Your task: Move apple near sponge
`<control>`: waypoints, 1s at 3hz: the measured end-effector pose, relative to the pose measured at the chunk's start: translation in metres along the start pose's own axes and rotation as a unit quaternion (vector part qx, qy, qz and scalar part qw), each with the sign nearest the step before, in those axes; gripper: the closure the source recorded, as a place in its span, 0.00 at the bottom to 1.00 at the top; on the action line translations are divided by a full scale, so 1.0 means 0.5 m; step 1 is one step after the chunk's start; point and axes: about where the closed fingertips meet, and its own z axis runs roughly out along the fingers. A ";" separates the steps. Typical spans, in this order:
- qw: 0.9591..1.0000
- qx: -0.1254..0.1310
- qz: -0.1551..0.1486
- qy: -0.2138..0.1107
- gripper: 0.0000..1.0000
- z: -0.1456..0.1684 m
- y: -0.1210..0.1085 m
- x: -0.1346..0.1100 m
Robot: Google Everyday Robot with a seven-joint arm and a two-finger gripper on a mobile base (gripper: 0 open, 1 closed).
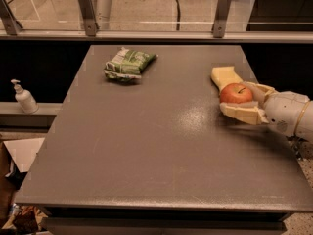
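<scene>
Pincer [238,101] clenched on the round red-orange apple [235,92], at the right edge of the grey surface [146,146], just beside the pale yellow foam sponge [224,75]. I'd lower gently and release without nudging the sponge.

The hand [235,98] reached in over the right edge of the desk [146,146], its two pale fingers clasping the apple [236,92] from either side. The apple sat just beside the near end of the sponge [222,76]. A green and white snack bag [128,64] lay well apart, toward the far left.
</scene>
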 end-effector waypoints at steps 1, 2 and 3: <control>1.000 0.018 0.004 0.011 1.00 0.005 -0.032 0.022; 0.999 0.042 0.005 0.025 1.00 0.003 -0.077 0.048; 0.998 0.056 0.009 0.034 1.00 -0.006 -0.103 0.068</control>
